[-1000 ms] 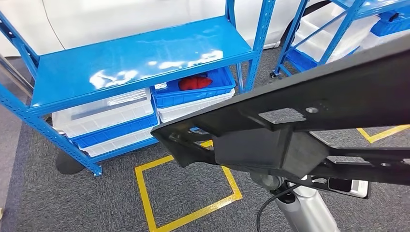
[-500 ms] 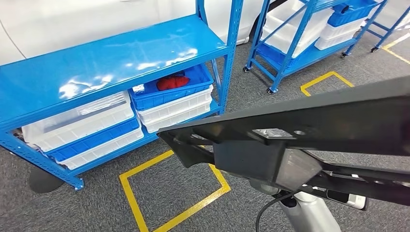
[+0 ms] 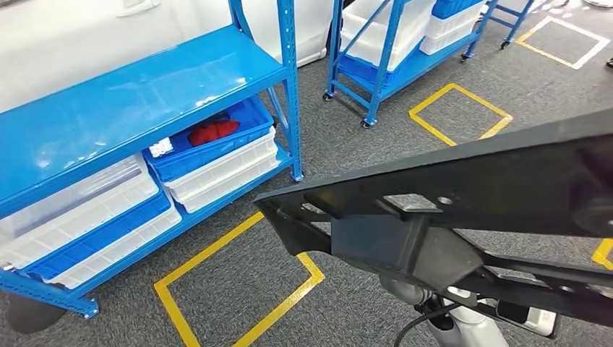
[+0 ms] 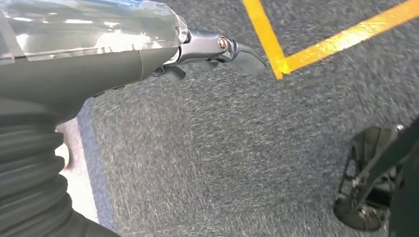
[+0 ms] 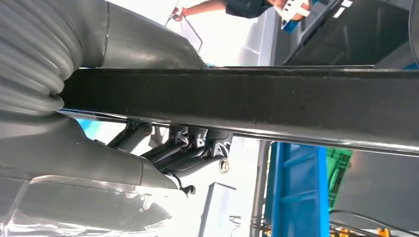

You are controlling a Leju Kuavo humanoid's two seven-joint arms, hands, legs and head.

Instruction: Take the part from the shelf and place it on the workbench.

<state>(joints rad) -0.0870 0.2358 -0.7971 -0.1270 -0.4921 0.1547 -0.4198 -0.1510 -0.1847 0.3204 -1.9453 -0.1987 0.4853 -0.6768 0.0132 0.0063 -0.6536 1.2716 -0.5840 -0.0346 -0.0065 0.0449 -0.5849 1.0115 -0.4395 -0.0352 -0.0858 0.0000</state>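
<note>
The long black moulded plastic part (image 3: 463, 195), a flat bar with cut-outs and a boxy lug underneath, is already off the blue metal shelf rack (image 3: 144, 108) and up in the air. In the head view it runs from about 9 o'clock of centre out to the 3 o'clock edge, well apart from the rack, which stands at 10 o'clock with its top board bare.

In the right wrist view the right hand (image 5: 192, 148) sits against the underside of the part, fingers (image 5: 197, 140) tucked up under the bar and holding it.

The left hand (image 4: 207, 52) hangs over grey carpet and a yellow floor marking (image 4: 276, 54); its fingers (image 4: 242, 54) hold nothing, though how far they are open I cannot tell.

So the taking step looks done. What remains, by my judgement, is the carry and the set-down: no workbench surface is to be seen, so the robot probably has to reach it before the part can be lowered and released.

White and blue plastic bins (image 3: 217, 155) fill the rack's lower level, one holding something red (image 3: 213, 131).
</note>
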